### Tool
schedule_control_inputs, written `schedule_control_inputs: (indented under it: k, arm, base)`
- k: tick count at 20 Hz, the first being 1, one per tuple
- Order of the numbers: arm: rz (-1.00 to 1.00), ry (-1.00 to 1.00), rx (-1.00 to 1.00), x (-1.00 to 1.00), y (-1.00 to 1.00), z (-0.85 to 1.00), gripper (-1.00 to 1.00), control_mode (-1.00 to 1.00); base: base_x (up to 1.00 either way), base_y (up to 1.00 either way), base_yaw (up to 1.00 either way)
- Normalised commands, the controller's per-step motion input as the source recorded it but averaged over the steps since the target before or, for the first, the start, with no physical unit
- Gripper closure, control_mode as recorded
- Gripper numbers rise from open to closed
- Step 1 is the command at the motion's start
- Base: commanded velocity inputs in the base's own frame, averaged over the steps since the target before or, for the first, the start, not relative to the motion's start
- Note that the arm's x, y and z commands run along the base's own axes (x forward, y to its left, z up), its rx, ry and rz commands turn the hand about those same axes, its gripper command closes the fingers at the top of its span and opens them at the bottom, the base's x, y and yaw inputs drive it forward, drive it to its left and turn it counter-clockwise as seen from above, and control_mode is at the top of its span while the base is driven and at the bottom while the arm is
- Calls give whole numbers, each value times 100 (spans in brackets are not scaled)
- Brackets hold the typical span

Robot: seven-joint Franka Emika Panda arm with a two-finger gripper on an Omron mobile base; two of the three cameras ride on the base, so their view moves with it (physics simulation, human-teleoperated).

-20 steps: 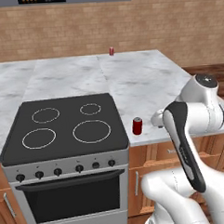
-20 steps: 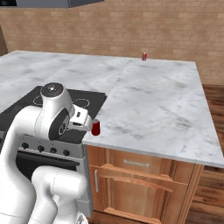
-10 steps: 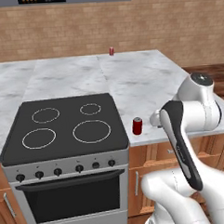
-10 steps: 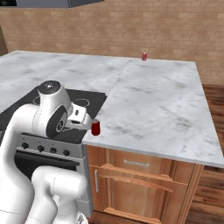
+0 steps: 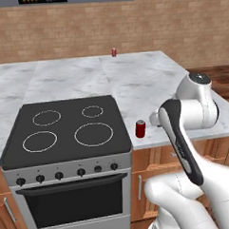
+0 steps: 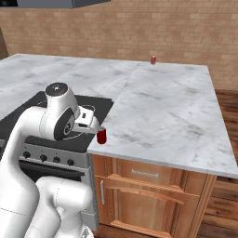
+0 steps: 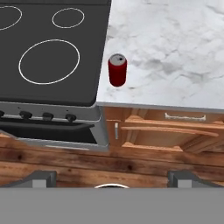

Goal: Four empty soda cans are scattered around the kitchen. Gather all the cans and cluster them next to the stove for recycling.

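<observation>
Presently on view, itemised from where I stand:

Item, stove: black glass top with four white rings, silver front with knobs, set into the marble worktop.

Item, near red can: upright on the worktop just beside the stove's right edge, close to the front lip. Seen also in the right base view and from above in the hand view. Judged already placed for the cluster.

Item, far red can: upright at the back edge of the worktop by the brick wall, well apart from the stove; also in the right base view. Judged still to be fetched.

Item, hand: empty, fingers spread wide, hovering apart from the near can and gripping nothing.

Risks, as judged. The near can stands close to the worktop's front edge; a swing of the arm past it could clip it, and so light a thing would topple or roll off to the floor. The far can sits at long reach; without the base driving nearer, a grasp could be shallow and tip it.

View notes. Both base views take in the far can. The hand view shows the near can's silver top, its gap from the cooktop, the drawer and wooden floor below.
</observation>
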Motion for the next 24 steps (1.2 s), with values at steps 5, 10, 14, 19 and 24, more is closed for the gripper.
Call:
schedule_control_inputs:
  k: [5,10,14,19,24]
  arm:
    - [0,6,0,34,6,0,-100,-100]
    - [0,11,0,25,4,-16,-100,-100]
    - [0,8,0,13,1,-20,-100,-100]
    - [0,4,0,7,0,-12,-100,-100]
    - [0,0,0,5,0,0,-100,-100]
  base:
    - [0,0,0]
    - [0,0,0]
    - [0,0,0]
    - [0,0,0]
    - [0,0,0]
